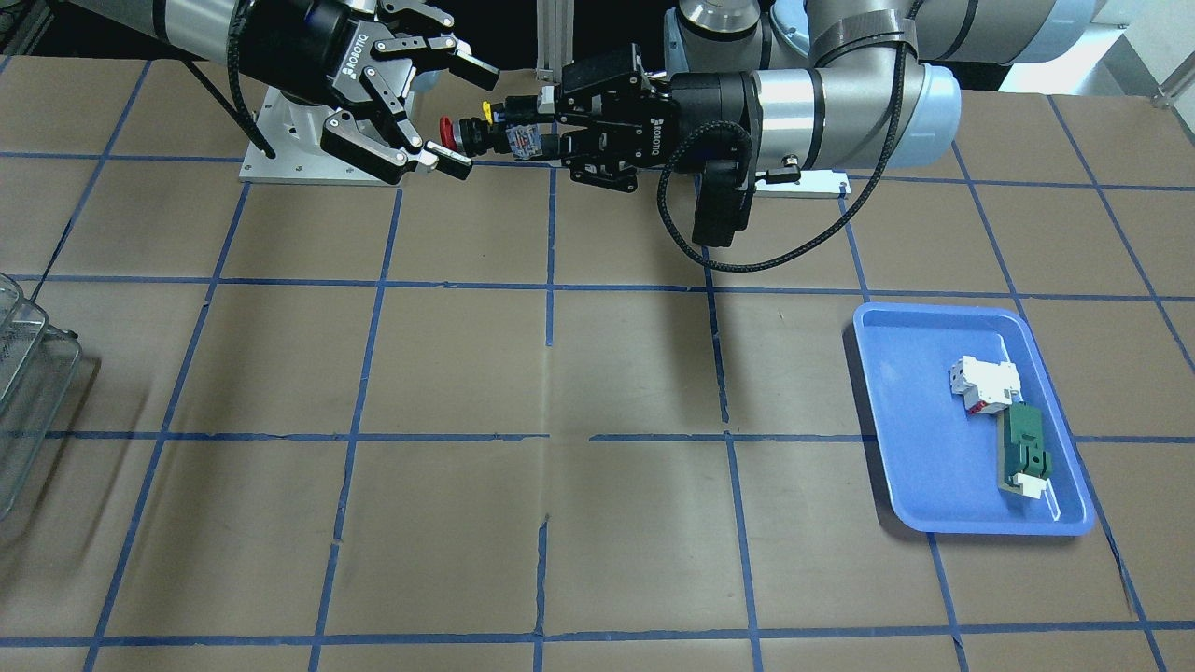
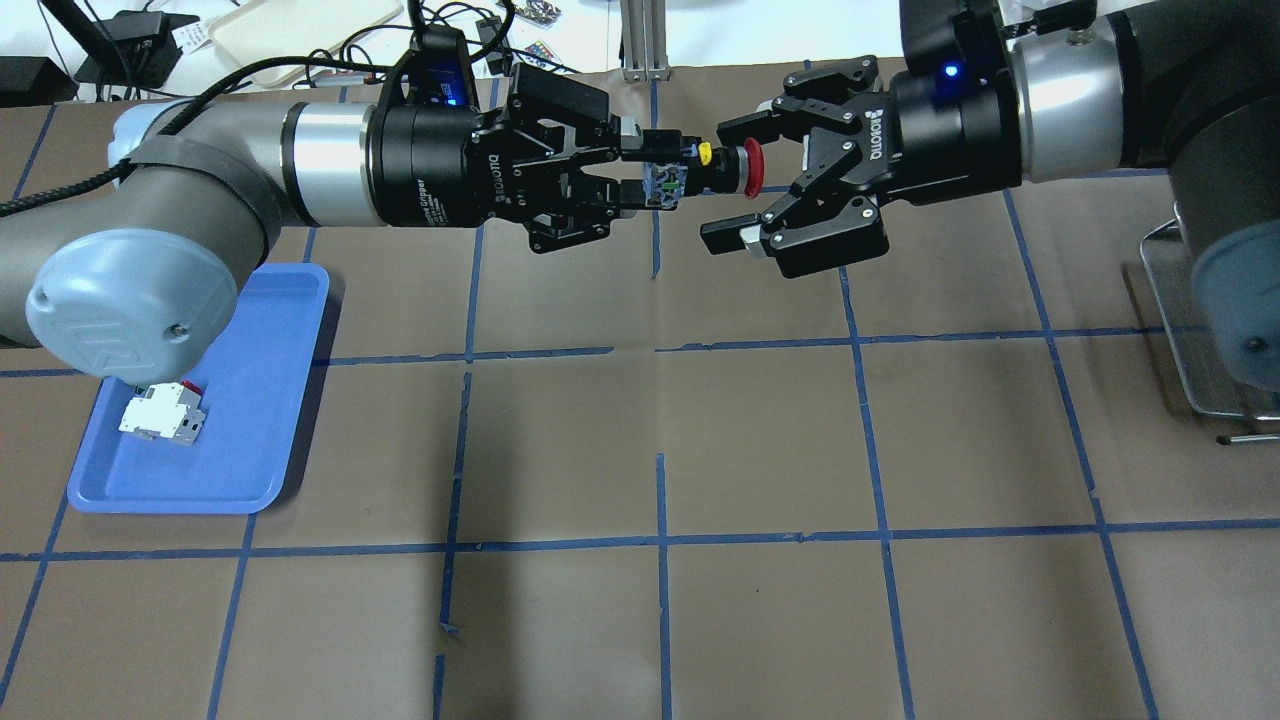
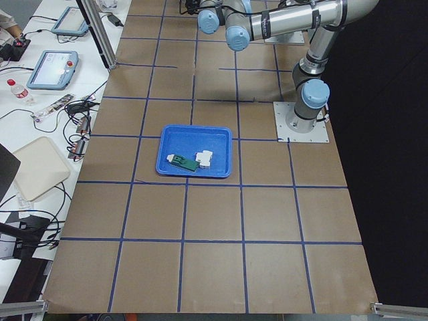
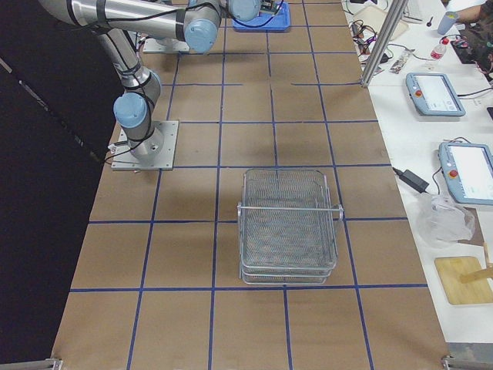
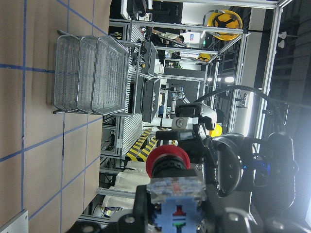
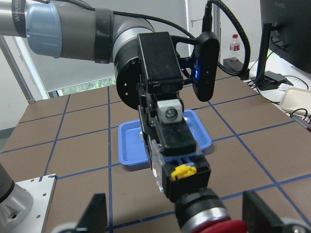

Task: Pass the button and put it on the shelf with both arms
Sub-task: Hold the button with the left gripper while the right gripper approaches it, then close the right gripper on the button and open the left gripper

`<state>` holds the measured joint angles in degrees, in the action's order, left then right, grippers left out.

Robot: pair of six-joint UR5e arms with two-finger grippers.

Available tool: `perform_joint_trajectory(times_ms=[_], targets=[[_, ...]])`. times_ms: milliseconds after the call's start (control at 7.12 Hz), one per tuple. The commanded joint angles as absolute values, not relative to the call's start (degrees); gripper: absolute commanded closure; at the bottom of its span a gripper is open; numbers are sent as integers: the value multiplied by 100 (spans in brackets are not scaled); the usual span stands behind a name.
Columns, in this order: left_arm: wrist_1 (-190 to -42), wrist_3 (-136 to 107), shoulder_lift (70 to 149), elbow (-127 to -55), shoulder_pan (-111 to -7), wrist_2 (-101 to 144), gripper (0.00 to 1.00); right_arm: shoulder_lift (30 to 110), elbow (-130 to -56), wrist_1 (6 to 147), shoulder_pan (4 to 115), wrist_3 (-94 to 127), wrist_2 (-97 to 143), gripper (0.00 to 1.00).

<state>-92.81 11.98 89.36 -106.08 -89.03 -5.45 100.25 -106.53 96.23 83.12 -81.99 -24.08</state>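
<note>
Silvery wire shelf (image 1: 28,392) cut off at frame edge; blue plastic tray (image 1: 896,411) holds white blocky part (image 1: 980,385) and green rectangular part (image 1: 1025,453); left gripper (image 2: 632,178) pinches red-capped push-button (image 2: 715,168) midair, right gripper (image 2: 740,180) spread around its cap.

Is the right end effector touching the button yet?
Apart. In the overhead view the right end effector is open, its fingers spread either side of the button, with clear gaps. The left end effector holds it.
</note>
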Motion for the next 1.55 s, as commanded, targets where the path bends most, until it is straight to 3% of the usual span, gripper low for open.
perform_joint_trajectory(times_ms=[0,421,562,702,843,1405], targets=[[-9290,1213,8921,-10608,-8903,-545,100,10046,-10652,9633,8314,-8209,-2426,59],[-9290,1204,8930,-10608,-8903,-545,100,10055,-10652,9642,8314,-8227,-2461,97],[-9290,1195,8930,-10608,-8903,-545,96,10055,-10652,9633,8314,-8218,-2470,100],[-9290,1169,8930,-10608,-8903,-554,26,10055,-10652,9633,8314,-8209,-2470,100],[-9290,1160,8930,-10608,-8903,-554,0,10055,-10652,9642,8314,-8200,-2470,100],[-9281,933,8939,-10512,-8886,-693,0,10011,-10521,9615,8218,-8183,-3054,100]])
